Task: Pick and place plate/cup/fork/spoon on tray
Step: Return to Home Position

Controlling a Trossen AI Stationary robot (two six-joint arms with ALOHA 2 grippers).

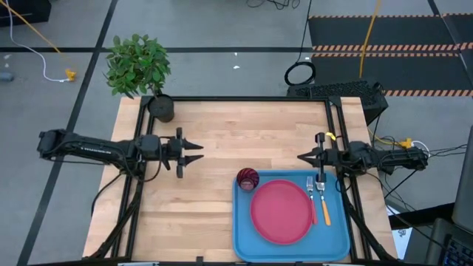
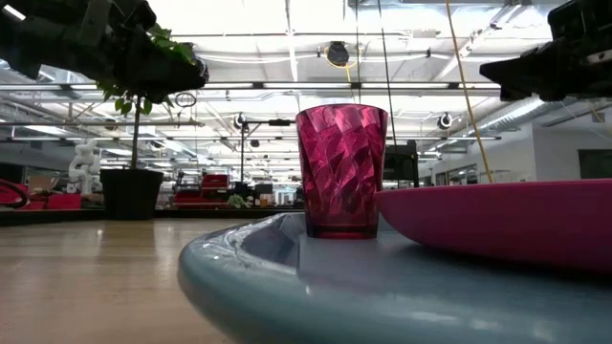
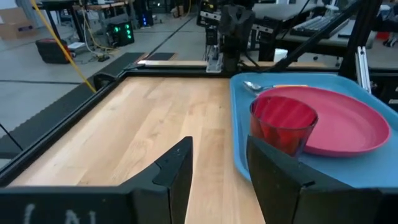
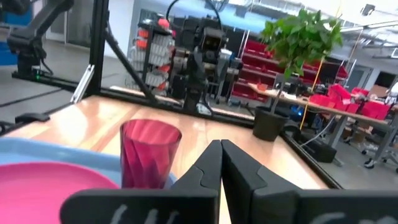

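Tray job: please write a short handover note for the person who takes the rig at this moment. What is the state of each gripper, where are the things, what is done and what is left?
Left gripper: open, empty, over the table's left half, away from the tray.
Right gripper: shut, empty, over bare wood just off the tray's upper edge in the high view.
On the tray: plate in the middle, cup upright in the corner at upper left in the high view, fork right of the plate, spoon right of the fork.
Done: all four things are placed.
Left: only bringing both arms home.
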